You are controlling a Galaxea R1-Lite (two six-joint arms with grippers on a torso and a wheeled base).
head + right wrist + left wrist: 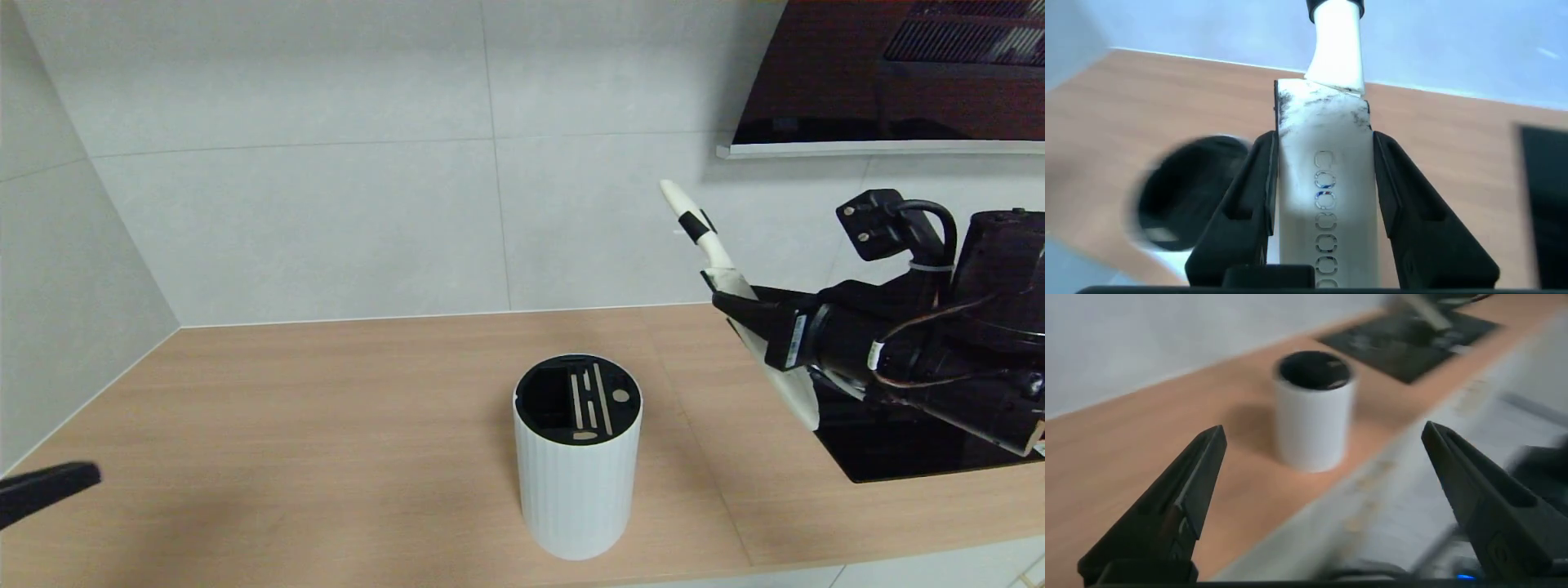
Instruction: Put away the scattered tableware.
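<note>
A white ribbed cylindrical holder (577, 465) with a black slotted top stands on the wooden counter near its front edge. My right gripper (735, 306) hangs above the counter to the holder's right, shut on the blade of a white knife (709, 241). The knife's handle, with a black band, points up and towards the wall. In the right wrist view the knife (1327, 188) is clamped between the fingers (1249, 204), with the holder (1184, 196) blurred beyond. My left gripper (1323, 434) is open and empty, low at the counter's front left, facing the holder (1313, 408).
A black glass cooktop (914, 449) is set into the counter under the right arm. A dark range hood (890, 73) hangs above it. Tiled walls close the back and left. The counter's front edge (784, 562) runs just before the holder.
</note>
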